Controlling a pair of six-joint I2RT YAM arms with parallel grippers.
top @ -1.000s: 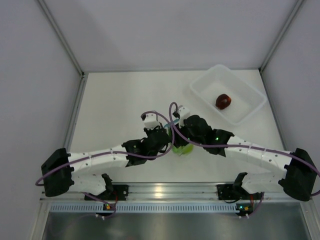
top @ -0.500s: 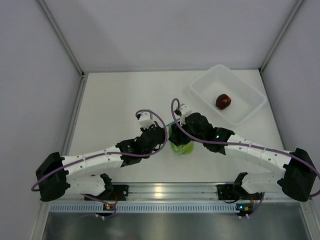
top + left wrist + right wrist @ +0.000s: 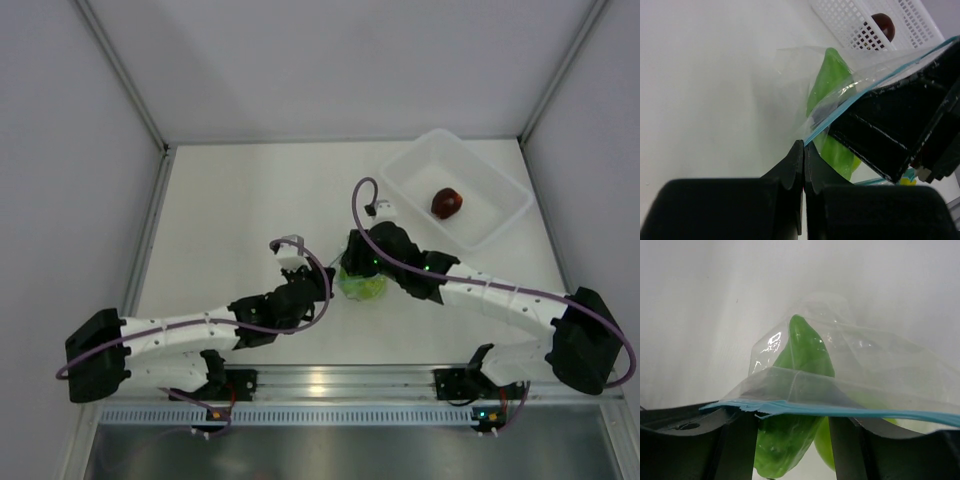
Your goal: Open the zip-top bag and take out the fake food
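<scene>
On the white table (image 3: pixel 240 210), near its middle, the bag (image 3: pixel 365 287) is held up between the two grippers. The table is matte and plain, and it is enclosed on three sides by pale grey walls (image 3: pixel 330 60) with metal strips in the corners. An aluminium rail (image 3: pixel 330 380) runs along the near edge, where the arm bases are bolted. A white tray (image 3: pixel 400 175) is set at an angle in the far right corner, well apart from the bag, and the red fruit (image 3: pixel 446 203) lies in it.

The left gripper (image 3: pixel 328 283) is seen at the bag's left side. In its wrist view the jaws are pressed fully together on the bag's edge, where the blue strip (image 3: pixel 840 112) ends. From that pinch the clear film rises, and the green fruit (image 3: pixel 827 80) is seen through it.

The right gripper (image 3: pixel 352 268) is placed at the bag's far side. In its wrist view the fingers (image 3: pixel 740 440) stand about half apart, with the strip drawn across in front of them. The gap between them is filled by the green fruit, whose sides appear to lie against both fingers, so it seems to be clasped. A paler green shape beside it cannot be made out clearly. The rest of the crinkled film hangs beyond the fingers, over the bare table.
</scene>
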